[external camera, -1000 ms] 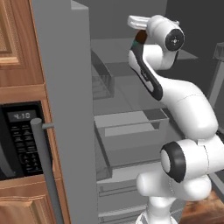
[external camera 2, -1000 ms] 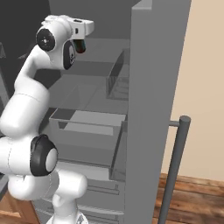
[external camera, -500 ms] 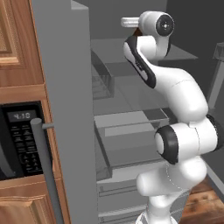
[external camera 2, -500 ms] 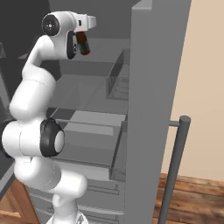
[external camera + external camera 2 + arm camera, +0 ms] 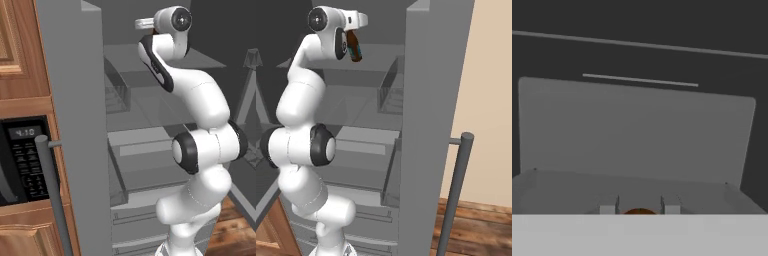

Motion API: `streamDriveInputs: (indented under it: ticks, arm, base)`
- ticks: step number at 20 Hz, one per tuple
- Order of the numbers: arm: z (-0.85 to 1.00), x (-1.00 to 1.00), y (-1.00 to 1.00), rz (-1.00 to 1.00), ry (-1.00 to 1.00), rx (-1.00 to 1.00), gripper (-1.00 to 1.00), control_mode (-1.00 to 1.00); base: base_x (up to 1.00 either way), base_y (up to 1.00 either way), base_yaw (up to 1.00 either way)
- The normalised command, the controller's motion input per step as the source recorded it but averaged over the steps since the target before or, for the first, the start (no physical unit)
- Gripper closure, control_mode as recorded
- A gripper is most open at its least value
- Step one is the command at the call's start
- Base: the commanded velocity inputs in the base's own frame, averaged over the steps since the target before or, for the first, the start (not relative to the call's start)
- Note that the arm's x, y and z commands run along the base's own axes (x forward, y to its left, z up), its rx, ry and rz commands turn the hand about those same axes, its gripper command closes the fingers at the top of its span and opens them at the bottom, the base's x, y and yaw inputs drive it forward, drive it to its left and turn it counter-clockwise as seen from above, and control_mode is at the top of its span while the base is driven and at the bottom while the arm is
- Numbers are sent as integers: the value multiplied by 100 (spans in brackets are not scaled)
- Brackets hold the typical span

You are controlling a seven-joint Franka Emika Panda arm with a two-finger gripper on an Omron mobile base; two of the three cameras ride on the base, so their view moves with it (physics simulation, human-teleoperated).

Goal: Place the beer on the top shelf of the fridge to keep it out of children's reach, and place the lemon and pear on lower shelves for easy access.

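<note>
My gripper [image 5: 351, 33] is shut on the neck of the beer [image 5: 355, 47], a dark brown bottle with a teal label that hangs tilted below the hand. The bottle is high inside the open fridge [image 5: 75, 100], just above the front of the top shelf [image 5: 381, 59]. In the hand view the top shelf [image 5: 637, 130] spreads out as a wide grey slab ahead, and the brown top of the beer [image 5: 639, 212] shows between the fingertips [image 5: 607, 208]. From the left base the arm covers the bottle. The lemon and the pear are out of view.
Lower shelves and drawer fronts [image 5: 150, 165] lie beneath the arm. Clear door racks [image 5: 391, 92] hang on the open doors. A long bar handle [image 5: 456, 190] stands at the right door's edge. A black oven panel [image 5: 20, 155] sits in wooden cabinets on the left.
The arm has risen a little, carrying the beer slightly higher over the front of the top shelf.
</note>
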Motion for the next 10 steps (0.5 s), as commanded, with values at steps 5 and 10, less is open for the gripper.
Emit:
streamDriveInputs:
  ticks: [5, 10]
  arm:
    - [-34, 37, 0, 0, 0, -1, 100, -100]
    - [-25, 36, -1, 0, 0, 0, 100, -100]
  base:
    - [0, 0, 0]
    - [0, 0, 0]
